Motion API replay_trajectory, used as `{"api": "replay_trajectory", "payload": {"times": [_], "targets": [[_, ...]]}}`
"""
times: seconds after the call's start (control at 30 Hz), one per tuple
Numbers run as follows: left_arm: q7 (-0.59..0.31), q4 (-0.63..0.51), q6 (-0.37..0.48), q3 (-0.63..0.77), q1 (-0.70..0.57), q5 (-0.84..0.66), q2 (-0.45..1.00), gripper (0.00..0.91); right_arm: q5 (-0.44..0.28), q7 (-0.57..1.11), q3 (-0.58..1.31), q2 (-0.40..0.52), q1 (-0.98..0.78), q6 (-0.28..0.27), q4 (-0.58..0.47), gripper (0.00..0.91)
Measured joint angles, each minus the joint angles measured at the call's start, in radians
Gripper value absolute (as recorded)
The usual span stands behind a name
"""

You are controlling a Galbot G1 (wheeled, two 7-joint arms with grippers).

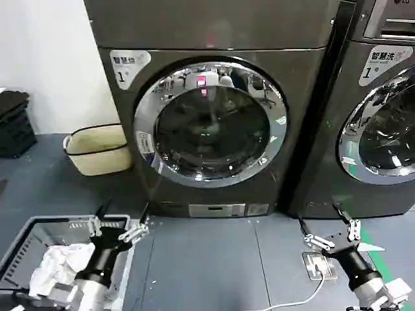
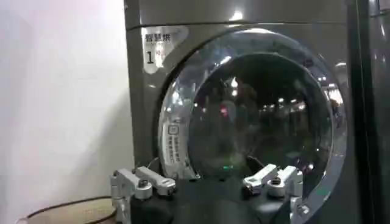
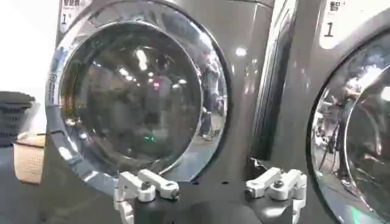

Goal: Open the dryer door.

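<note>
The dryer door (image 1: 211, 123) sits shut in the front of the dark grey machine (image 1: 214, 29), its wide chrome ring flush against the panel and the tinted glass reflecting ceiling lights and a small green glow. A white sticker with a "1" (image 1: 128, 67) is on the machine's upper corner, on the robot's left of the door. To the robot's right stands a second machine (image 1: 382, 123) with its own chrome-ringed door, also closed.

Both arms are held low over the grey floor (image 1: 207, 259), well short of the machines. The left pincer (image 1: 118, 230) hangs above the edge of a grey laundry basket (image 1: 26, 236) that holds a crumpled white cloth (image 1: 61, 262); its two fingers are spread wide apart with nothing between them. In the left wrist view the same spread fingers (image 2: 146, 182) frame the lower part of the door, apart from it.

The right pincer (image 1: 332, 234) hovers over a white floor socket (image 1: 319, 264) with a white cable (image 1: 305, 298) trailing from it. Its fingers too are spread wide and hold nothing, and the right wrist view shows them (image 3: 149, 185) facing the gap between the two machines, touching neither.

A woven cream basket (image 1: 97, 149) stands on the floor against the white wall, just beside the dryer on the robot's left.
</note>
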Motion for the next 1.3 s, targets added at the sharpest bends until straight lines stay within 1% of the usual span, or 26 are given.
{"api": "replay_trajectory", "payload": {"times": [0.17, 0.27, 0.4, 0.5, 0.63, 0.83, 1.07, 1.3], "targets": [[0.000, -0.004, -0.003, 0.009, 0.008, 0.017, -0.008, 0.907, 0.093, 0.010, -0.076, -0.103, 0.110, -0.021, -0.033, 0.907], [0.000, -0.007, -0.003, 0.011, 0.008, 0.021, -0.011, 0.907, 0.139, 0.009, -0.120, -0.166, 0.179, -0.020, -0.050, 0.907], [0.000, -0.007, -0.004, 0.012, 0.008, 0.023, -0.014, 0.907, 0.205, 0.010, -0.197, -0.259, 0.284, -0.004, -0.081, 0.907], [0.000, -0.006, -0.006, 0.012, 0.006, 0.024, -0.016, 0.907, 0.235, 0.012, -0.263, -0.316, 0.359, 0.004, -0.107, 0.907], [0.002, -0.006, -0.007, 0.015, 0.006, 0.025, -0.017, 0.907, 0.245, 0.026, -0.371, -0.365, 0.477, 0.008, -0.145, 0.907], [0.004, -0.006, -0.009, 0.013, 0.006, 0.025, -0.013, 0.907, 0.276, 0.052, -0.566, -0.379, 0.701, 0.004, -0.206, 0.907], [0.005, -0.008, -0.010, 0.011, 0.008, 0.025, -0.009, 0.907, 0.323, 0.090, -0.790, -0.361, 0.945, 0.001, -0.272, 0.907], [0.005, -0.009, -0.011, 0.006, 0.008, 0.024, -0.008, 0.907, 0.328, 0.163, -0.973, -0.321, 1.129, 0.001, -0.334, 0.907]]}}
